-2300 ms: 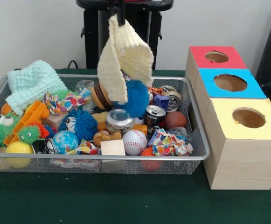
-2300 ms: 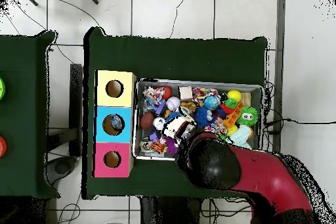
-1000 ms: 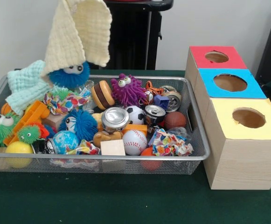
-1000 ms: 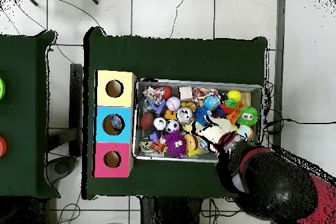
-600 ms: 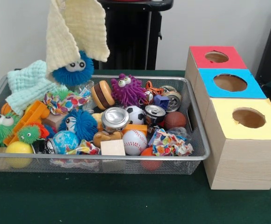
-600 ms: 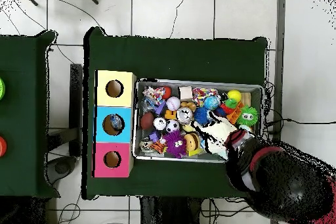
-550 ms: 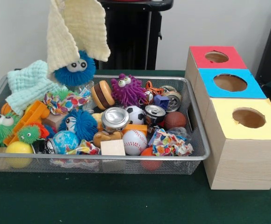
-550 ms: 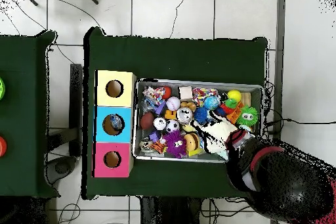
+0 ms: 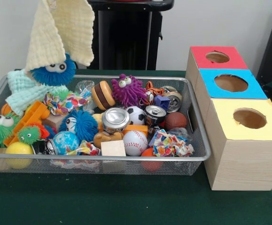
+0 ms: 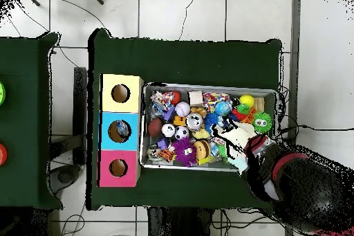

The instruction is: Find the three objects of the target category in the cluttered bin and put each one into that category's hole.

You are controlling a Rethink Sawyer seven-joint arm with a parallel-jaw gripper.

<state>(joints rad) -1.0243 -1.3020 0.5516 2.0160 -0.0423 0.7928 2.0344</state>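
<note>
bulky black arm (image 10: 308, 195), red band

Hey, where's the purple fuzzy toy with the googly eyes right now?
In the front view, the purple fuzzy toy sits at the wire bin's back middle, beside the burger-shaped toy.

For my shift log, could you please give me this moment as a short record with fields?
carried: cream knitted cloth hanging above the bin's end farthest from the boxes
clinging: blue fuzzy toy at the cloth's lower edge
bin: wire basket, full of toys, balls and cans
boxes: red, blue, yellow, one hole each
gripper: hidden
</note>
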